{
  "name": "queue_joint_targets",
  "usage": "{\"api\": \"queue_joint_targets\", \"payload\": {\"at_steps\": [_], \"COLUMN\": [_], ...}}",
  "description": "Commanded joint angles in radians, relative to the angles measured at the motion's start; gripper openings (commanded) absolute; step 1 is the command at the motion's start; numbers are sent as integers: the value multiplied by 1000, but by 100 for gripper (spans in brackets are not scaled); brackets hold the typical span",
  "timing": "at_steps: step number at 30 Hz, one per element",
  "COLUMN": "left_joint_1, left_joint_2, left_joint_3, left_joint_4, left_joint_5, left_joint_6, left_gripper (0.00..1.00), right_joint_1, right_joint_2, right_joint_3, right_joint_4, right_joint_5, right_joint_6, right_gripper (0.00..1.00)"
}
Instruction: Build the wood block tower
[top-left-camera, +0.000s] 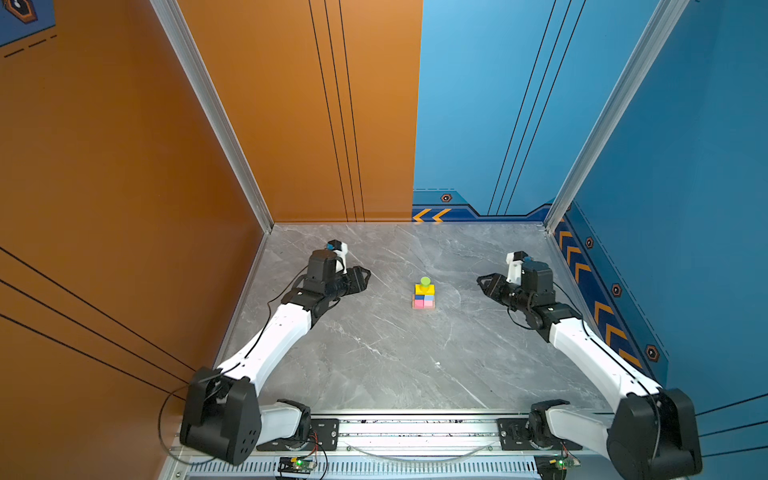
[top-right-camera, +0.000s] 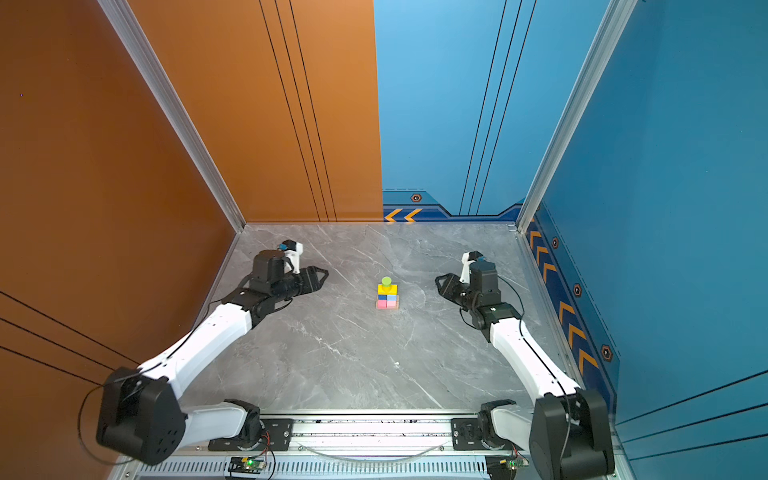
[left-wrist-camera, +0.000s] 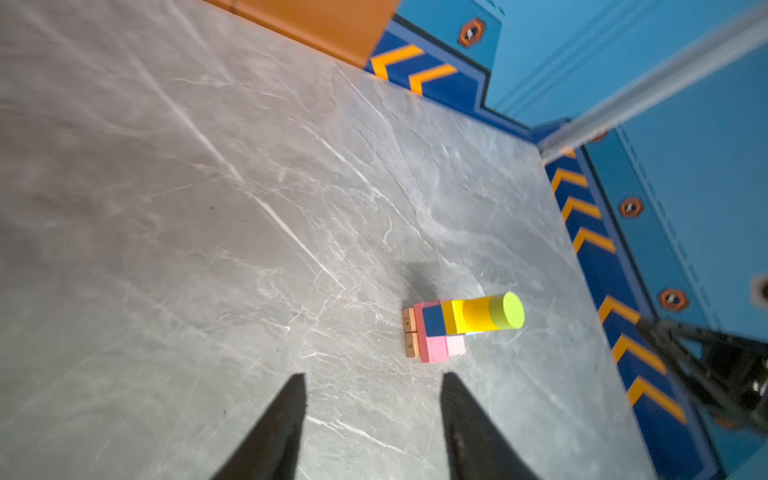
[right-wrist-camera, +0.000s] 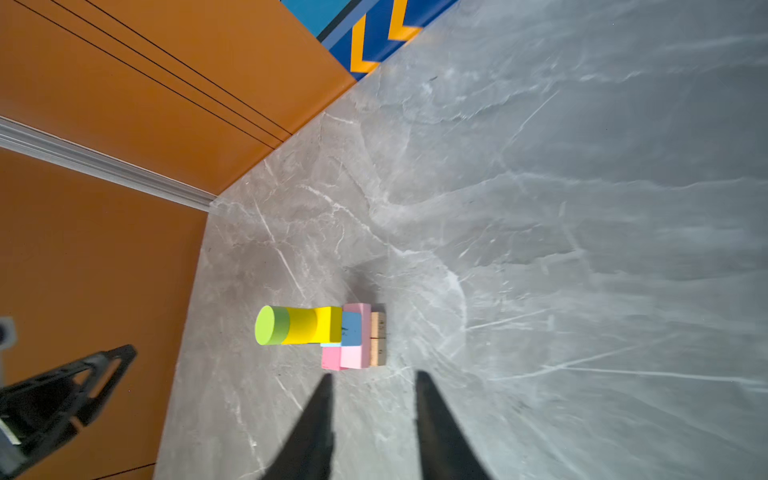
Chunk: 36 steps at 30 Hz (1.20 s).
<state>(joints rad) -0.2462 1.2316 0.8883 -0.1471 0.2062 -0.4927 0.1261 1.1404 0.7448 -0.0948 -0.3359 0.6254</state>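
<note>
Tower (top-left-camera: 424, 294) stands complete mid-counter (top-left-camera: 374, 357), lime-green cylinder (top-left-camera: 424, 281) topmost; no loose blocks seen. Left gripper (top-left-camera: 365, 275) and right gripper (top-left-camera: 481, 280) flank it, well apart, fingers (left-wrist-camera: 282, 424) parted and empty. Judged: building done; next move calls only for staying clear of the stack.

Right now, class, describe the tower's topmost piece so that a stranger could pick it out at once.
Start at the grey marble table; near its middle stands a small tower of painted blocks. The lime-green cylinder is its highest piece, standing upright on a yellow cylinder. It is the only green piece there.
</note>
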Motion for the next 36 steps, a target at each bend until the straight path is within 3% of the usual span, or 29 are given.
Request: {"api": "queue_joint_targets", "payload": {"at_steps": [1,4,7,11,17,26,30,36], "left_joint_1": [45,90,108,114,124,133,151,165], "left_joint_2": [-84,-167,-241,-317,-310,-117,27,202], "left_joint_3": [-46,-104,-170,-292,-449,-630,-633,-642], "left_joint_4": [-134,-131,-95,56,304,793,962,1202], "left_joint_5": [-133,-209,-349,-492,-598,-626,-575,-478], "left_joint_6": [84,117,150,198,276,450,478,513], "left_gripper": [69,84,99,98,98,98,98,98], "right_joint_1": [-60,-116,-151,-179,-193,-191,-169,-71], "right_joint_2": [-79,-139,-188,-221,-191,-89,3,151], "right_joint_3": [-24,-42,-80,-134,-192,-337,-410,-404], "right_joint_4": [-159,-179,-156,-98,8,374,617,777], "right_joint_5": [61,113,182,296,421,462,480,494], "right_joint_6": [-102,-132,-165,-197,-253,-361,-435,-633], "right_gripper": [79,100,100,100,100,100,100,100]}}
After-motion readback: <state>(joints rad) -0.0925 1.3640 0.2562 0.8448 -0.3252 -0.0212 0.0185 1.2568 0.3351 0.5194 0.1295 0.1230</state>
